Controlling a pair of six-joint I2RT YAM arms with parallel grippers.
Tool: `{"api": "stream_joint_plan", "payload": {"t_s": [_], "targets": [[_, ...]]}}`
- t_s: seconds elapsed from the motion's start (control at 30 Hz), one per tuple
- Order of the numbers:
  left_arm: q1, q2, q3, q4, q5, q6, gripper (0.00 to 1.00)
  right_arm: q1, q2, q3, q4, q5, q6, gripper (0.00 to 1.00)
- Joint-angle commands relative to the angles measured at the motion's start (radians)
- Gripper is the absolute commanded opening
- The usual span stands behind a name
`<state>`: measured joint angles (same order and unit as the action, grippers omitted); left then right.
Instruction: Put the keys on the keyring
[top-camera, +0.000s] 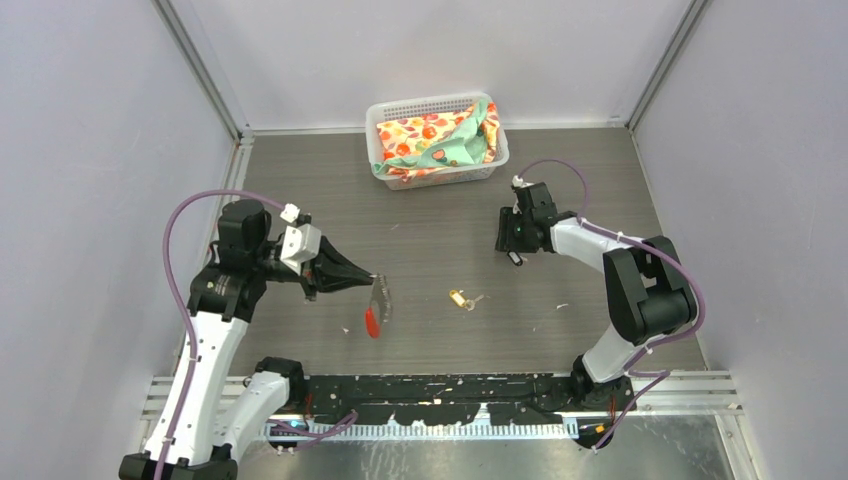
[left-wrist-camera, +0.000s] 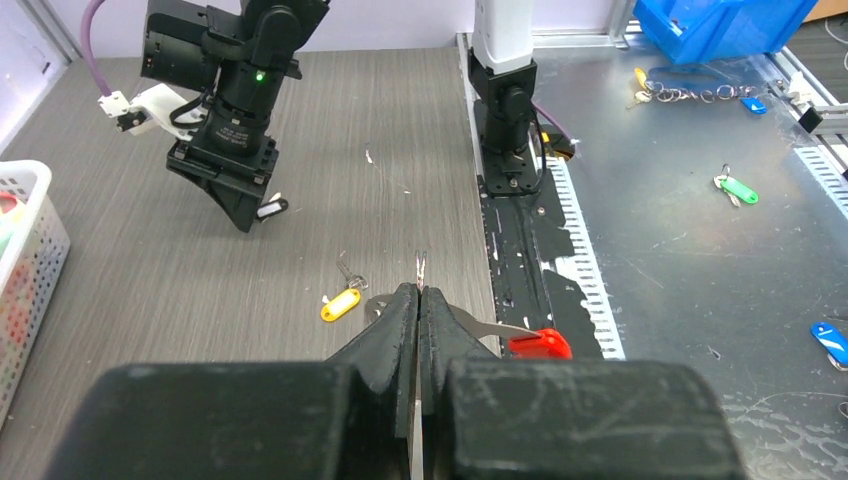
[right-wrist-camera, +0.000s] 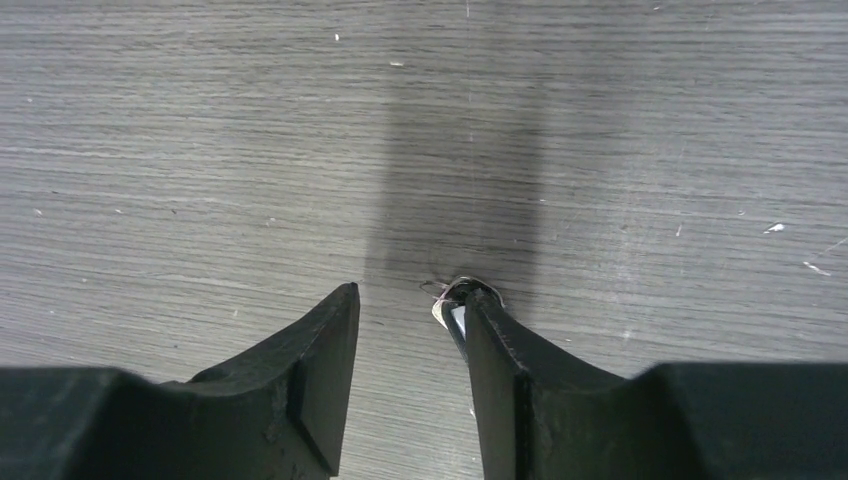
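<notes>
L pincer (left-wrist-camera: 418, 292) fully closed, tips pinched on a thin metal bit of the keyring (top-camera: 381, 296). The rest of it hangs just past my fingertips, red tag (left-wrist-camera: 540, 344) dangling lowest, toward the near edge; can't tell if the tag touches the table (top-camera: 560, 200). Now the yellow key (top-camera: 460, 298): flat on the table btw my two pincers, near the keyring but not touching it, small silver ring at its right end. R pincer (right-wrist-camera: 412, 292) abt half open, pointing down, tips close over the wood, farther back than the yellow key and apart from it. Nothing spans the gap. A small key (right-wrist-camera: 458, 312) w/ a silver ring sits right against the inner tip of one finger; can't tell if it hangs on that finger or rests on the table. Back edge, centre: white basket (top-camera: 400, 108) w/ a fruit-print cloth (top-camera: 435, 140) inside
</notes>
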<state>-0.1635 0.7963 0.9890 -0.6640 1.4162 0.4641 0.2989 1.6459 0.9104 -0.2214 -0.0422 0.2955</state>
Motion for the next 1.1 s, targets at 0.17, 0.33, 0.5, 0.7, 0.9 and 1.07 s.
{"api": "stream_joint_plan", "payload": {"t_s": [0.17, 0.33, 0.5, 0.7, 0.9, 1.07], "targets": [[-0.001, -0.007, 0.046, 0.013, 0.036, -0.014, 0.00, -0.001, -0.009, -0.009, 0.046, -0.041, 0.056, 0.35], [-0.001, -0.005, 0.051, 0.014, 0.036, -0.015, 0.00, -0.001, -0.012, 0.006, 0.037, -0.042, 0.082, 0.28], [-0.001, 0.000, 0.051, 0.018, 0.035, -0.015, 0.00, -0.002, -0.002, 0.040, 0.002, -0.042, 0.097, 0.21], [-0.001, -0.002, 0.051, 0.021, 0.033, -0.015, 0.00, -0.002, -0.008, 0.046, 0.016, -0.075, 0.134, 0.15], [-0.001, -0.006, 0.044, 0.020, 0.035, -0.014, 0.00, 0.009, -0.005, 0.066, 0.024, -0.095, 0.168, 0.11], [-0.001, -0.006, 0.049, 0.021, 0.035, -0.016, 0.00, 0.008, -0.044, 0.117, -0.074, -0.031, 0.054, 0.47]]}}
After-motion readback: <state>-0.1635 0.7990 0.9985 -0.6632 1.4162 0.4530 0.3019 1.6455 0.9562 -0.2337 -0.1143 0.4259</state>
